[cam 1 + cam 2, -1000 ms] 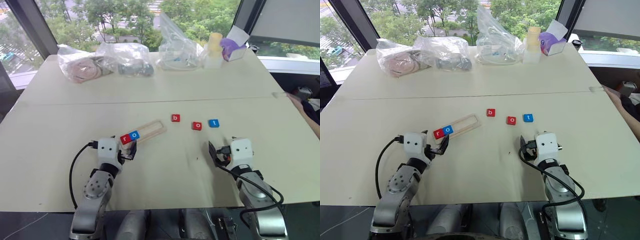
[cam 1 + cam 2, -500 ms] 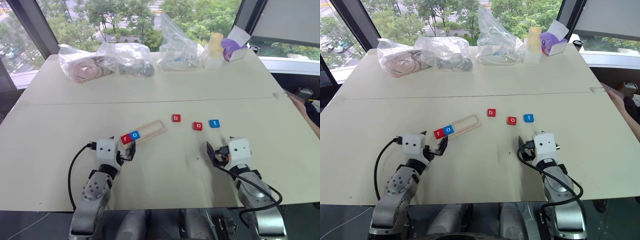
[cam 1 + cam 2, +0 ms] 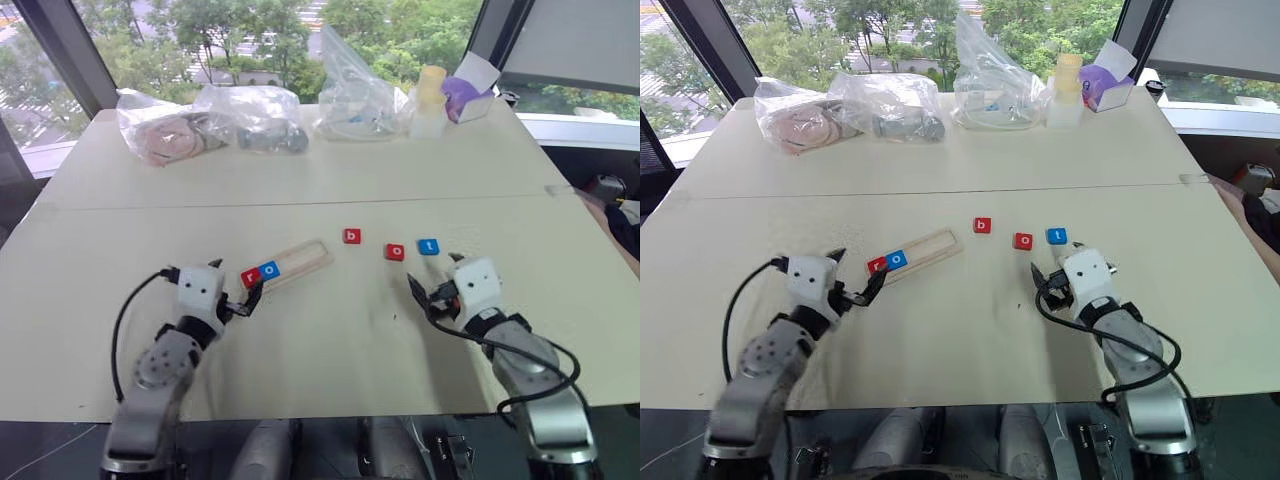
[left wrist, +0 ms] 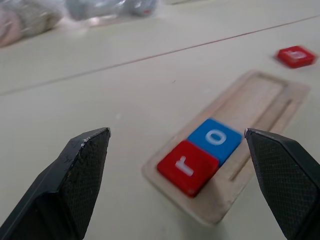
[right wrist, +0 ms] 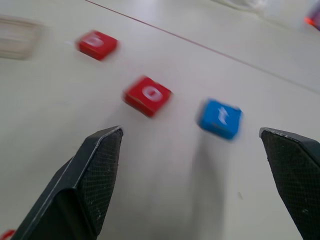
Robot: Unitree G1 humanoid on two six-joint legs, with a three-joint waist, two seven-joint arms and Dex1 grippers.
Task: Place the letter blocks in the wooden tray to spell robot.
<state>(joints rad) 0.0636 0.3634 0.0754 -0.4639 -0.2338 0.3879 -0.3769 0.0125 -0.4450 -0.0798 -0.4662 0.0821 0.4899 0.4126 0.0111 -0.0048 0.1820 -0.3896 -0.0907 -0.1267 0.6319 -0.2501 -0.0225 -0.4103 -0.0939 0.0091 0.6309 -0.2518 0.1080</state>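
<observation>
The left gripper (image 4: 180, 185) is seen with its 2 black fingers (image 4: 75, 180) spread wide apart, and nothing is held between them. The wooden tray (image 4: 250, 107) lies on the table (image 3: 320, 180) directly ahead of this gripper, running away from it at a slant. 2 letter blocks are seated in the tray end nearest the fingertips: the red r block (image 4: 187, 166) is closest, and the blue o block (image 4: 215, 140) touches it on the far side. The remaining length of the tray groove is bare wood. In the head views, the left gripper is placed just beside the tray's near end, and contact with it cannot be confirmed.

The right gripper (image 5: 200, 175) is likewise seen with its 2 fingers set wide apart, and nothing is clamped. 3 loose blocks lie flat on the table ahead of it. The blue t block (image 5: 220, 118) and the red o block (image 5: 148, 95) are nearest, just beyond the fingertips, and are set near each other but apart. The red b block (image 5: 97, 44) lies farther out, toward the tray. In the head views, these 3 blocks form a loose row between the tray's far end and the right gripper.

Several clear plastic bags (image 3: 255, 118) are placed along the far edge of the table, well apart from both grippers.
</observation>
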